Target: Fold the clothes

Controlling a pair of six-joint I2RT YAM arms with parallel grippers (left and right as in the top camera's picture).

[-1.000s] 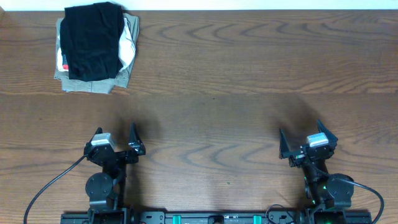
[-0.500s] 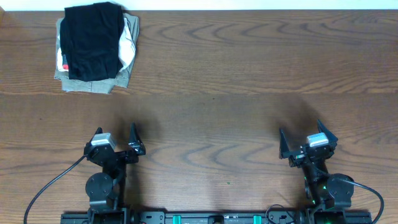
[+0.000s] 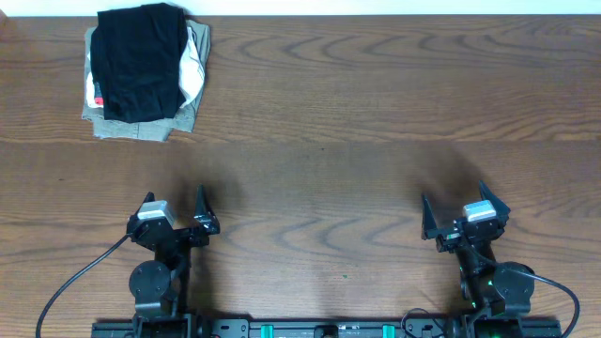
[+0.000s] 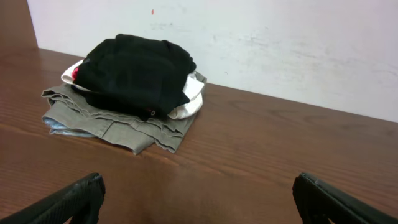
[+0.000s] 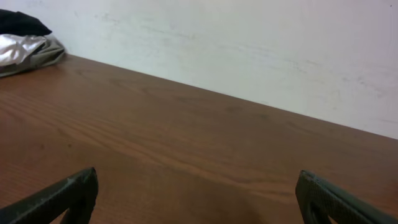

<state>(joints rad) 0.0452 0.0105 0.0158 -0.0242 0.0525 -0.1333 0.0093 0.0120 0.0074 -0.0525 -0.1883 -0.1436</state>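
Both hands, the left hand (image 3: 174, 195) and the right hand (image 3: 453, 194), remain spread wide, empty and unmoved, well apart from the olive-and-white stack of folded garments (image 3: 141, 127), on top of which the soft black pants (image 3: 141, 61) lie folded, so the task appears complete.

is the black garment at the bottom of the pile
No, the black garment lies on top, over a white piece, with the olive garment at the bottom.
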